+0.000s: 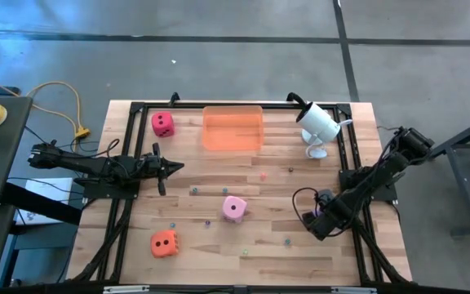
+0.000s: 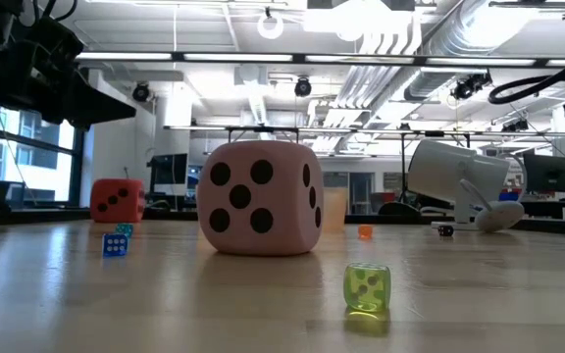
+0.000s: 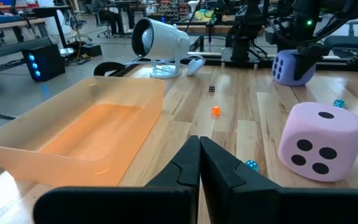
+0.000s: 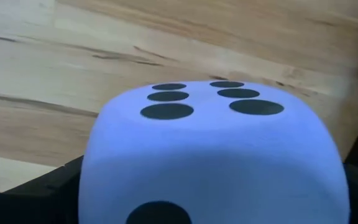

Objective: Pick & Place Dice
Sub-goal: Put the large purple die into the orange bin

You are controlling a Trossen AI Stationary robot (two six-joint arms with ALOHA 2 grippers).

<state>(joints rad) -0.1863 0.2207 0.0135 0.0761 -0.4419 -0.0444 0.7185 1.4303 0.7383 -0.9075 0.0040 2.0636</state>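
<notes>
right wrist view had the right gripper open around the purple die, prob. for carrying to the orange tray, w/ left gripper closed, empty.

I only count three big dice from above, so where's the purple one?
The purple die sits between the right tool's fingers, on the table's right side, right of the light pink die.

We see the pink die mid-surface; small green die in front of it, orange die further back, white lamp beyond.
</notes>
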